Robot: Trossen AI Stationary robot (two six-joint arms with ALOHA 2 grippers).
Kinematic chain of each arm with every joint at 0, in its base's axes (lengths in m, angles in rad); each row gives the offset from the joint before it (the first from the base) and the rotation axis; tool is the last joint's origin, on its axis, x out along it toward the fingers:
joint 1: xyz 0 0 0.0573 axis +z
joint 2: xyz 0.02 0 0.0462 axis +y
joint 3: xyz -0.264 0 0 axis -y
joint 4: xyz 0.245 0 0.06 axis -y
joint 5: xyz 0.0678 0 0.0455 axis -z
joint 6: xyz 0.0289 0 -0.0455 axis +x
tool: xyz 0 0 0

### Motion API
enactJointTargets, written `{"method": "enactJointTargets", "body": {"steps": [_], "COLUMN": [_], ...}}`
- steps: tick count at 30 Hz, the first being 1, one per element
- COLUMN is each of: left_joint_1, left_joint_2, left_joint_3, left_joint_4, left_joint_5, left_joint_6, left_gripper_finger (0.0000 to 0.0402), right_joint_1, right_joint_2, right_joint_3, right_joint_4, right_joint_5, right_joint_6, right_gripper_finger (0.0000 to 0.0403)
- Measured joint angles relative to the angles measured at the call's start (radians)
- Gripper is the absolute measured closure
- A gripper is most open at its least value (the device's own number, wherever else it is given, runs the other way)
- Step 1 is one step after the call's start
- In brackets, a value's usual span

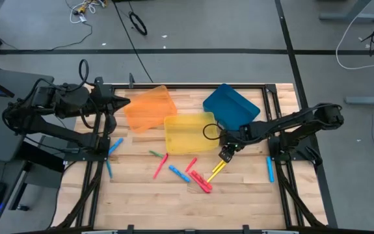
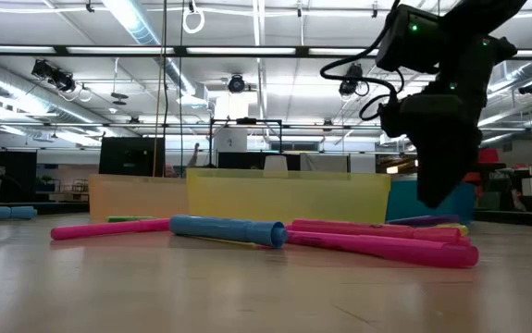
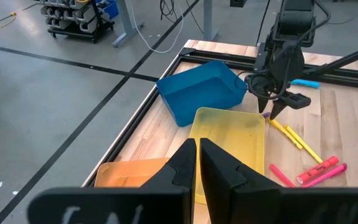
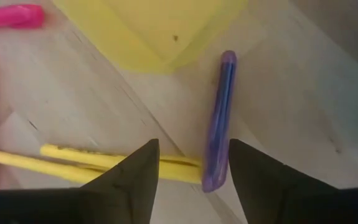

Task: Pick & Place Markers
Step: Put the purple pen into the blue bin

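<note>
My right fingers point(image 4: 191, 163) stand apart, empty, just above one purple marker point(image 4: 218, 118) lying across the ends of two yellow markers point(image 4: 98, 157) beside the yellow tray point(image 1: 188, 132). My left fingers point(image 3: 197, 163) are pressed together, holding nothing, over the orange tray point(image 1: 149, 108). One blue tray point(image 1: 232, 104) sits behind. On the worktop point(image 1: 141, 188) I count four blue markers point(image 1: 178, 173), about five pink ones point(image 1: 200, 181), one green point(image 1: 155, 154).

No legible txt anywhere.
</note>
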Motion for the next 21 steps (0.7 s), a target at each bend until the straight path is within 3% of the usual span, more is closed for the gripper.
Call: {"method": "enactJointTargets", "body": {"steps": [15, 21], "left_joint_1": [0.0, 0.0], "left_joint_2": [0.0, 0.0], "left_joint_3": [0.0, 0.0], "left_joint_4": [0.001, 0.002], "left_joint_5": [0.0, 0.0], "left_joint_6": [0.0, 0.0], "left_gripper_finger": [0.0374, 0.0374], "right_joint_1": [0.0, 0.0], "right_joint_2": [0.098, 0.1], "right_joint_3": [-0.009, -0.009], "right_joint_4": [0.035, 0.036], "right_joint_5": [-0.001, 0.0], "right_joint_6": [-0.027, -0.027], "right_gripper_finger": [0.0212, 0.0259]}}
